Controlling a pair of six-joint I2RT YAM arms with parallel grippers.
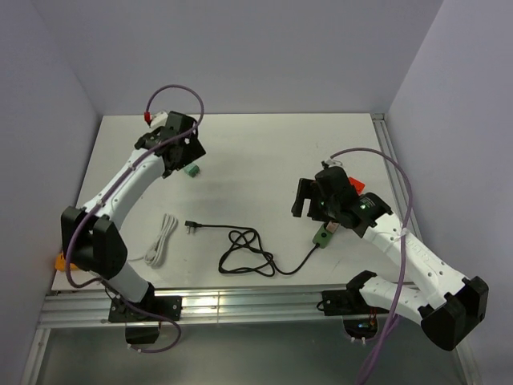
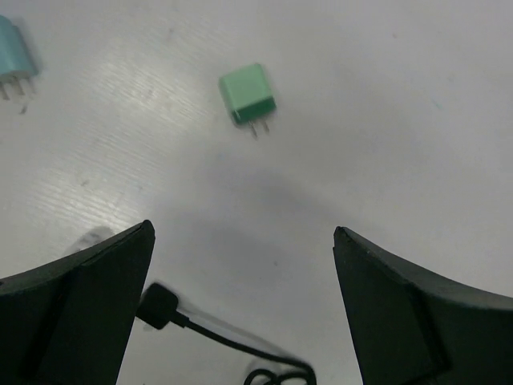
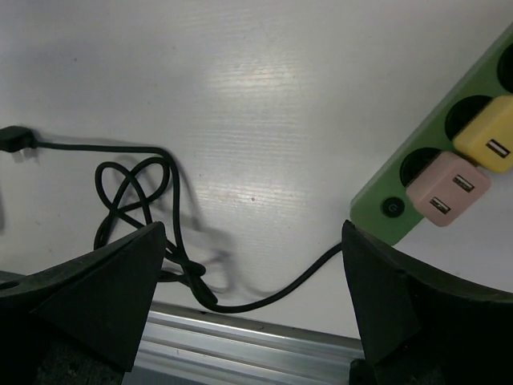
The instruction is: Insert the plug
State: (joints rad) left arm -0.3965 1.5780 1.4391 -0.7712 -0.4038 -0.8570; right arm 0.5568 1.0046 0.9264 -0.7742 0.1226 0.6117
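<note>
Between the spread, empty jaws of the right claw (image 3: 252, 241) lies bare matte white table (image 3: 240, 72). A thin black cable (image 3: 80, 145) loops across it to the boxy green strip (image 3: 401, 184) at the right edge. A pink adapter (image 3: 449, 188) and a yellow adapter (image 3: 489, 136), both cubes, sit in the strip. A ribbed metal rail (image 3: 256, 341) bounds the near side. The left claw (image 2: 243, 241) is also wide apart and empty above open table. The black plug (image 2: 159, 306) lies loose there, well apart from the strip, and a green adapter (image 2: 248, 95) lies beyond it.
</note>
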